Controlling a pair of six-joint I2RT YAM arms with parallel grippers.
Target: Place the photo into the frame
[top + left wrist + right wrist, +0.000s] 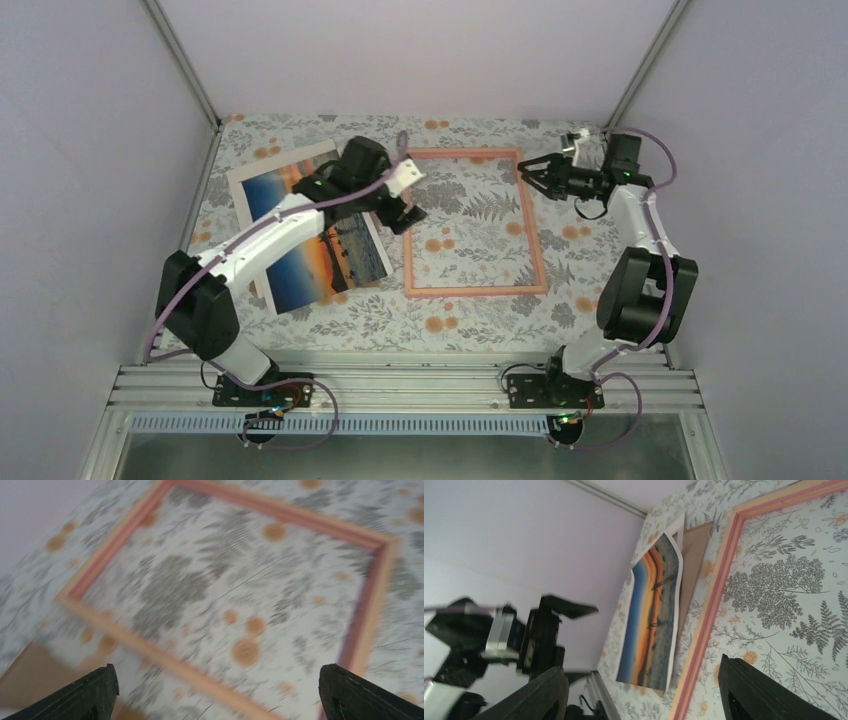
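The photo (300, 240), an orange sunset print with a white border, lies on the left of the table, partly under my left arm. In the right wrist view the photo (654, 610) rests on a brown board with one edge curling up. The pink frame (531, 225) lies flat at the table's middle with only tablecloth inside it. My left gripper (403, 213) hovers open over the frame's left rail (150, 650), and that view is blurred. My right gripper (528, 172) stands open at the frame's far right corner, and nothing shows between its fingers (759, 695).
A brown cardboard board (694, 555) lies under the photo, between it and the frame (711, 610). The flowered tablecloth (470, 320) covers the table. Grey walls close in the left, back and right. An aluminium rail (400, 385) carries both arm bases at the near edge.
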